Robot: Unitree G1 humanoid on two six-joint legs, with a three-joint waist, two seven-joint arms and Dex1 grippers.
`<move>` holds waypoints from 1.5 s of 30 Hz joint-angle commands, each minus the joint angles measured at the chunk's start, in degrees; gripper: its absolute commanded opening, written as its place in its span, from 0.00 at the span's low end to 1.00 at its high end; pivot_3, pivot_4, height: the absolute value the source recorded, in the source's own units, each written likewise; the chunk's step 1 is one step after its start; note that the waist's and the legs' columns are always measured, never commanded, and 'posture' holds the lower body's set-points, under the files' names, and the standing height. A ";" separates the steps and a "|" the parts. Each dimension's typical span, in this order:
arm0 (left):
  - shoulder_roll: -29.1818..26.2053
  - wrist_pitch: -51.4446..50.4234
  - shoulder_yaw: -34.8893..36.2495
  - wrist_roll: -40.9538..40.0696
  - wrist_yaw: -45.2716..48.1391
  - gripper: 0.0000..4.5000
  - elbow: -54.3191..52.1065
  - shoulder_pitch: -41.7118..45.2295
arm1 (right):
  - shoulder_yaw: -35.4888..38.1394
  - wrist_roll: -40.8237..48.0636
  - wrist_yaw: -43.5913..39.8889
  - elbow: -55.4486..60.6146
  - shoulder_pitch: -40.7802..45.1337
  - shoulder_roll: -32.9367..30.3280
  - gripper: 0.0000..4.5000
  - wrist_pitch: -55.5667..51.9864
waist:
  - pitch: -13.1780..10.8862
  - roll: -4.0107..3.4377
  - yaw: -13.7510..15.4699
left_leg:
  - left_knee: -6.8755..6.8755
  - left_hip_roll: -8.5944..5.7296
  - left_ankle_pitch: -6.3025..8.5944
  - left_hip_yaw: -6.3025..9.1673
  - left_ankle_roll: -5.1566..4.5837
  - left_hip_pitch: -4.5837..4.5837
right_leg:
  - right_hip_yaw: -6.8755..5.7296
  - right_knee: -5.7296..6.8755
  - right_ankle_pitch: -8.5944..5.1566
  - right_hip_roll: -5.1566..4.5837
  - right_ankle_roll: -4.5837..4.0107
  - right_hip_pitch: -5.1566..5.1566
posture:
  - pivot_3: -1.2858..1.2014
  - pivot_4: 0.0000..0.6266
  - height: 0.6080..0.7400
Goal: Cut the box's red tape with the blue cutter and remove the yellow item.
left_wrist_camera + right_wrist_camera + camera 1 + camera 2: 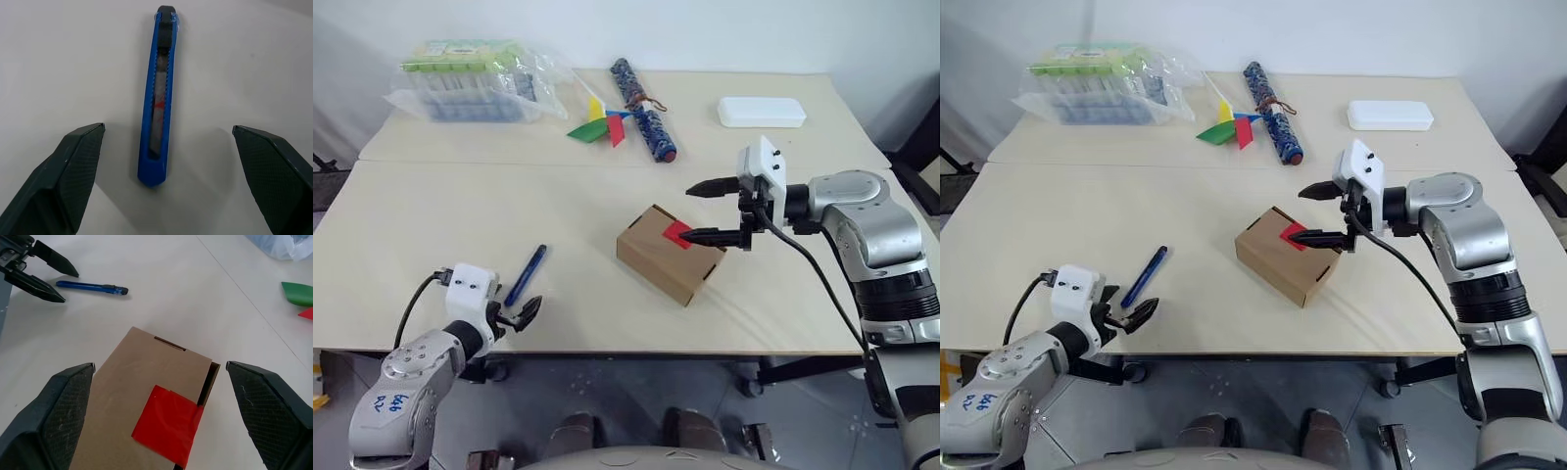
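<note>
The box (661,262), a small brown carton, lies mid-table with the red tape (677,234) across its top flap edge. My right gripper (685,213) is open, pointing left, one finger above the tape and one beside it; neither finger grips the box. In the right wrist view the tape (168,423) lies between the spread fingers. The blue cutter (526,275) lies flat near the table's front left. My left gripper (521,315) is open just behind the cutter's near end, which sits between the fingers (73,166) without touching them. The yellow item is not in view.
At the back stand a clear plastic bag of tubes (475,83), a paper pinwheel (599,125), a blue patterned roll (643,95) and a white case (762,112). The table's front edge (607,350) runs just below my left gripper.
</note>
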State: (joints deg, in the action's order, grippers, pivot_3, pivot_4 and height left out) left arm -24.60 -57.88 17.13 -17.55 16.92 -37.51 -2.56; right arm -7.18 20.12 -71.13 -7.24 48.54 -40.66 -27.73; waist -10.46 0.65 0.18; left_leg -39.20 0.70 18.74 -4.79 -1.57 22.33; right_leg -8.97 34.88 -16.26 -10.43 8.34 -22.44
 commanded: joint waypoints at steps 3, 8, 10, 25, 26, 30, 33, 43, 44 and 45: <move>-0.23 -0.55 -1.58 0.23 -0.98 0.99 2.42 0.74 | 1.13 -0.47 -0.03 1.47 0.57 -1.24 1.00 -0.16 | 0.01 -0.02 0.12 | 0.00 0.00 0.00 0.00 0.00 -0.02 | 0.00 0.00 0.00 0.00 0.00 0.00 | 0.52 0.24 1.00; -1.79 -2.55 -1.61 0.58 -1.41 0.90 3.50 0.52 | 1.52 -0.88 0.36 1.53 0.48 -1.23 1.00 0.06 | 0.10 -0.17 0.10 | 0.00 0.00 0.00 -0.02 0.00 -0.04 | 0.01 0.02 0.00 0.00 0.00 0.01 | 0.52 0.24 1.00; -1.96 -2.96 -1.53 0.53 -1.72 0.80 3.73 0.65 | 1.65 -1.06 0.66 1.43 0.42 -1.23 1.00 0.18 | 0.13 -0.22 0.01 | 0.00 0.00 0.00 -0.04 0.00 -0.05 | 0.02 0.01 0.00 0.00 0.00 0.01 | 0.52 0.24 1.00; -4.55 -5.67 -1.04 0.03 -1.50 0.29 4.42 0.58 | 1.81 -1.24 1.50 1.30 -0.31 -1.96 1.00 0.54 | 0.19 -0.33 -0.22 | 0.04 0.03 0.00 -0.15 0.00 -0.11 | 0.07 0.00 0.00 0.01 -0.01 0.00 | 0.52 0.24 1.00; -4.60 -5.54 -0.94 0.03 -1.42 0.23 4.53 0.65 | 1.80 -1.26 1.55 1.19 -0.27 -1.93 1.00 0.62 | 0.19 -0.33 -0.22 | 0.04 0.03 0.00 -0.15 0.00 -0.11 | 0.08 0.00 0.00 0.01 -0.01 0.00 | 0.52 0.24 1.00; -5.25 -5.18 -0.61 -0.11 -0.72 0.09 4.85 0.78 | 1.74 -1.32 1.61 0.89 -0.14 -1.96 1.00 0.88 | 0.19 -0.33 -0.22 | 0.05 0.04 0.01 -0.17 0.01 -0.13 | 0.10 0.00 -0.01 0.01 -0.01 -0.01 | 0.52 0.24 1.00; -7.34 -4.02 -0.59 -0.22 1.24 0.09 5.54 0.80 | 1.79 -1.30 1.66 0.88 -0.01 -1.98 1.00 0.93 | 0.19 -0.34 -0.25 | 0.06 0.05 0.01 -0.18 0.01 -0.13 | 0.10 -0.01 -0.01 0.01 -0.02 -0.01 | 0.52 0.24 1.00; -18.85 7.57 -3.94 -1.98 16.44 0.09 7.67 1.63 | 2.60 -0.26 2.32 4.78 -1.04 -2.75 1.00 -0.42 | 0.14 -0.40 -0.37 | 0.14 0.11 0.05 -0.33 0.04 -0.11 | 0.13 -0.06 -0.05 0.04 -0.09 -0.14 | 0.52 0.24 1.00; -21.00 10.30 -5.26 -2.08 19.93 0.09 7.94 2.15 | 2.76 0.05 2.28 6.19 -1.46 -3.10 1.00 -1.03 | 0.14 -0.41 -0.35 | 0.15 0.11 0.06 -0.34 0.04 -0.10 | 0.13 -0.10 -0.05 0.04 -0.09 -0.14 | 0.52 0.24 1.00; -22.83 13.33 -6.58 -1.74 22.93 0.09 8.56 2.84 | 2.90 0.35 2.28 7.70 -1.96 -3.44 1.00 -1.69 | 0.13 -0.40 -0.18 | 0.15 0.11 0.07 -0.35 0.04 -0.08 | 0.13 -0.12 -0.05 0.03 -0.09 -0.15 | 0.52 0.24 1.00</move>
State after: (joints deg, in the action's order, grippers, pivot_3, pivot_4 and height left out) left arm -45.68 -48.90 11.81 -18.90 35.32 -28.58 -0.34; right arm -6.29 19.25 -69.01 -3.11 46.66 -42.73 -28.81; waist -10.33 0.25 0.00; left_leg -39.05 0.81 18.81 -5.12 -1.53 22.29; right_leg -8.90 34.76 -16.31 -10.39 8.25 -22.60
